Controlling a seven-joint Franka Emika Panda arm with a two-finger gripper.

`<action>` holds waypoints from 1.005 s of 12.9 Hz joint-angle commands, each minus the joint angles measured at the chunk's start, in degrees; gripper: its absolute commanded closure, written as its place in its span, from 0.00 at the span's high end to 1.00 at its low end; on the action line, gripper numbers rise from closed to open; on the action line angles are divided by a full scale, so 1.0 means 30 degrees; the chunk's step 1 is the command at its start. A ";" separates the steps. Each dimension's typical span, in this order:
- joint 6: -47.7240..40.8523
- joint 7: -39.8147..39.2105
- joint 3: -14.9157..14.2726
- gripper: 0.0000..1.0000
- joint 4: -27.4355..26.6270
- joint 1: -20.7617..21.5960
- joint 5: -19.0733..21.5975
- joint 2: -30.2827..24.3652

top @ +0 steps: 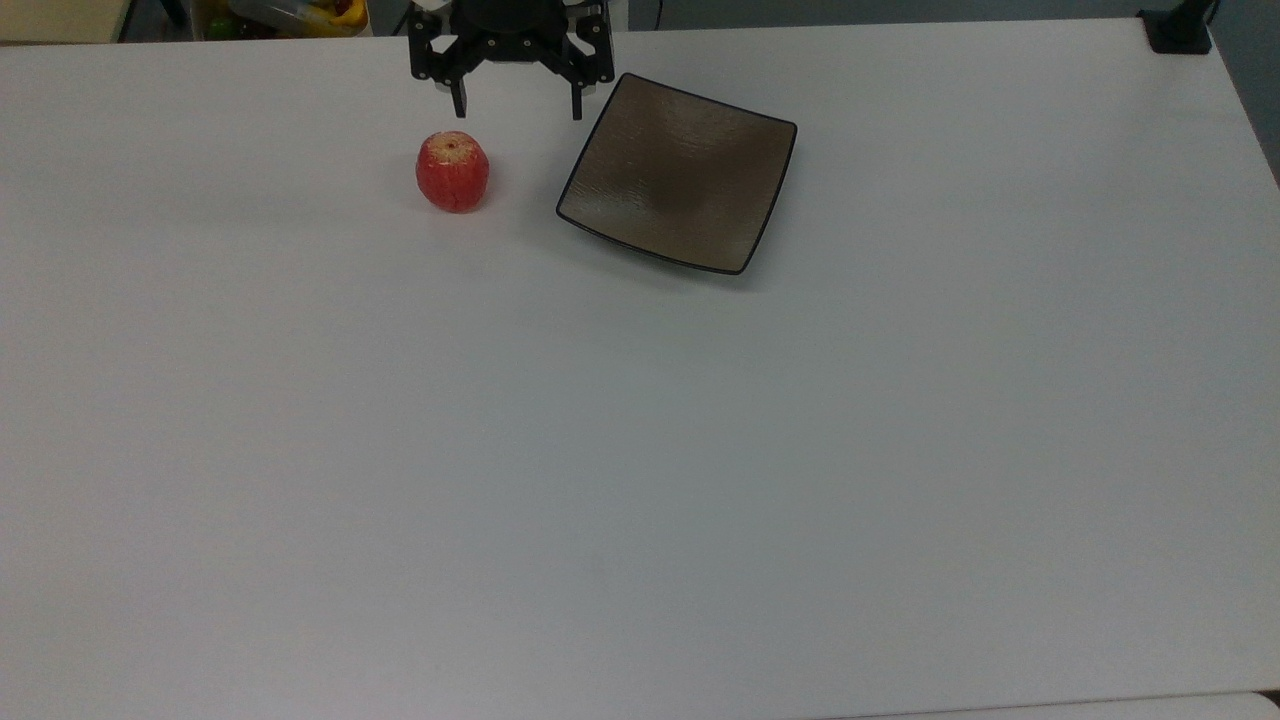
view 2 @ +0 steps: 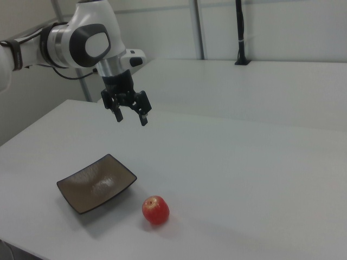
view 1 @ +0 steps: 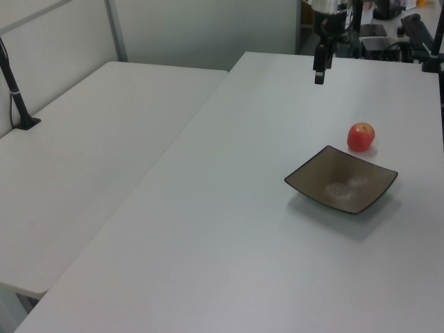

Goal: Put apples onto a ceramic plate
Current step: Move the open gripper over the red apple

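Approach step, by my reading; nothing grasped yet.

Top view: gripper (top: 516, 105) at 12 o'clock of the frame, fingers spread wide, nothing between them; apple (top: 453, 171) sits on the white table (top: 640, 450) just below the gripper's left finger, toward 7 o'clock of it; ceramic plate (top: 679, 172) lies at 3 o'clock of the apple, near but apart, bare.

Left view: gripper (view 1: 319, 76) hangs well above the table near 1 to 2 o'clock; apple (view 1: 361, 137) at roughly 5 o'clock of it, just beyond the plate's (view 1: 341, 179) far corner.

Right view: gripper (view 2: 130, 116) open and empty, raised clear of the surface; plate (view 2: 96, 183) at 6 to 7 o'clock below it; apple (view 2: 155, 210) at 4 o'clock of the plate, upright, dimple up.

Next move, judged: shift over the apple, descend with jaws straddling it, close; then lift and carry across to the plate; round skin may roll if nudged off-centre.
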 commanded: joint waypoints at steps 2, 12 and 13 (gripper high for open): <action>-0.0301 -0.0131 -0.0197 1.00 -0.0437 0.0235 -0.0207 -0.0672; 0.0196 -0.0424 -0.0314 1.00 -0.2598 0.0059 -0.0673 -0.1781; 0.0400 -0.0453 -0.0343 1.00 -0.3272 0.0059 -0.1024 -0.2075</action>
